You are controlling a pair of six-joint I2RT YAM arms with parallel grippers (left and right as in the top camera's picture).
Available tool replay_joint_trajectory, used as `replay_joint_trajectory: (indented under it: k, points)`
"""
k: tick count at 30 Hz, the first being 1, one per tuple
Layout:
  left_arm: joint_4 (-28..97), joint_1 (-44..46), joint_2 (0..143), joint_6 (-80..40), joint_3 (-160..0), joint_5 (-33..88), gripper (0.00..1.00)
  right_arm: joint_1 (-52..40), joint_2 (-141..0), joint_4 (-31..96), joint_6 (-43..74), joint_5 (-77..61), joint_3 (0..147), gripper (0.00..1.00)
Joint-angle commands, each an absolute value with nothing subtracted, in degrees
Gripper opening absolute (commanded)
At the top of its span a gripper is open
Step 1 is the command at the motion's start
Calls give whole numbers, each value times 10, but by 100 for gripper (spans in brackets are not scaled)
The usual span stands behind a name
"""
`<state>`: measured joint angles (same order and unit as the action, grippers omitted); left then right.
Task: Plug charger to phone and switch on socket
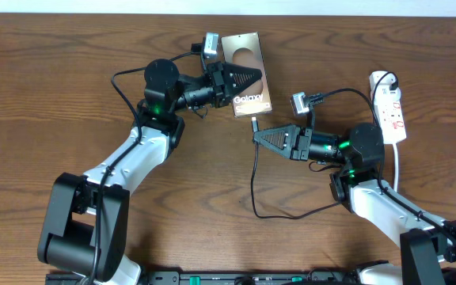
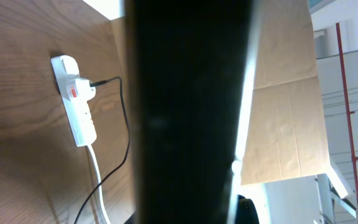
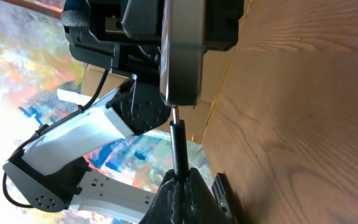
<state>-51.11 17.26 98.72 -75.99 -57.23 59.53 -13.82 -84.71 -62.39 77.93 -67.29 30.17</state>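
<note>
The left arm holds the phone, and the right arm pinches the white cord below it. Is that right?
Not quite: the right fingers pinch the black charger, not the white cord, as the overhead view shows. The left fingers do hold the phone.

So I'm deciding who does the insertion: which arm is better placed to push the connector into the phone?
Right. The right gripper is shut on the charger, its tip at the edge of the phone; the left gripper just holds the phone.
</note>
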Motion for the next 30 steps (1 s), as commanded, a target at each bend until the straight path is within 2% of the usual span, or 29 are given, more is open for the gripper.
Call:
replay_joint_trajectory:
  k: [1,30]
  points:
    - [-520,171,981,-739,-583,606,7,-135,-847,-626,782,-677,303,1]
    - [-520,171,981,-733,-583,626,7,-135,-847,-625,782,-654,303,1]
